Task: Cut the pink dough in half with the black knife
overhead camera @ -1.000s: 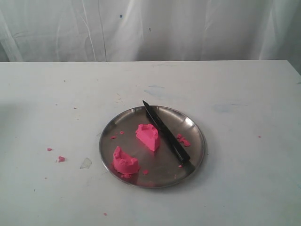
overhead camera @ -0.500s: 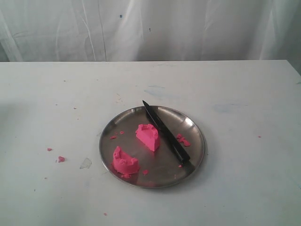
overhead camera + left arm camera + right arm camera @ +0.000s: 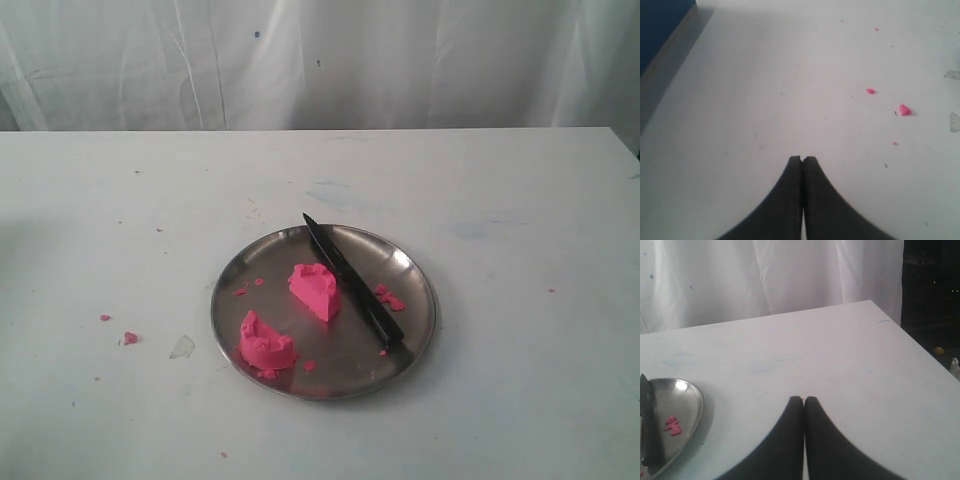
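Note:
The pink dough lies in two half-round chunks on the round metal plate (image 3: pixel 420 262): one chunk (image 3: pixel 315 290) near the middle, the other (image 3: pixel 265 343) at the plate's front left. The black knife (image 3: pixel 352 282) rests flat across the plate, tip at the far rim, handle at the front right; its handle end (image 3: pixel 648 427) shows in the right wrist view. Neither gripper appears in the exterior view. My left gripper (image 3: pixel 803 159) is shut and empty over bare table. My right gripper (image 3: pixel 803 399) is shut and empty, off to the side of the plate (image 3: pixel 690 405).
Tiny pink crumbs lie on the plate (image 3: pixel 389 297) and on the table left of it (image 3: pixel 129 338), also crumbs (image 3: pixel 904 110) in the left wrist view. A white curtain (image 3: pixel 320 60) hangs behind the table. The table's edge (image 3: pixel 912 342) drops off beside the right gripper.

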### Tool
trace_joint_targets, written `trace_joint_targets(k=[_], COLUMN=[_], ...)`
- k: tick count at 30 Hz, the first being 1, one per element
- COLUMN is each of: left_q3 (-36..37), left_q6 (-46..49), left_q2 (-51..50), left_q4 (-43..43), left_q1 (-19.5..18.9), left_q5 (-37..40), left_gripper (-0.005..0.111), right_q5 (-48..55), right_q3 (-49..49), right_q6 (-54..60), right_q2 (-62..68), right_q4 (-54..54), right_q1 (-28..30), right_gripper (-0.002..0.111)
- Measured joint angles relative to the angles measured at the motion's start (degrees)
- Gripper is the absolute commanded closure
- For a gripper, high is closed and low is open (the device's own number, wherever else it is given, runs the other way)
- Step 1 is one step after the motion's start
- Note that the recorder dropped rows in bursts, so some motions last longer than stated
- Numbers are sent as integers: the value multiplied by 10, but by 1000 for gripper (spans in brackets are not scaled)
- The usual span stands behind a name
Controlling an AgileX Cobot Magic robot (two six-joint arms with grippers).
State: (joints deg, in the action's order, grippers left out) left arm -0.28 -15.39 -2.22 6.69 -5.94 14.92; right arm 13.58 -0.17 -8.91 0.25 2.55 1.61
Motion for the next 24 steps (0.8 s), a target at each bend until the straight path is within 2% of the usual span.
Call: trace_joint_targets(k=[5,7,24], left_q3=[0,0,0], left_q6=[129,144,144], left_q2=[18,19,19], left_q4=[1,2,2], left_q1=[0,0,0], left_q5=[-6,-6,-13], left_gripper=[107,107,107], right_q5=[0,0,0], right_q3=[0,0,0], right_q6=[0,0,0], right_q2=[0,0,0], right_q4=[0,0,0], right_q1=[0,0,0], right_gripper=[108,108,108])
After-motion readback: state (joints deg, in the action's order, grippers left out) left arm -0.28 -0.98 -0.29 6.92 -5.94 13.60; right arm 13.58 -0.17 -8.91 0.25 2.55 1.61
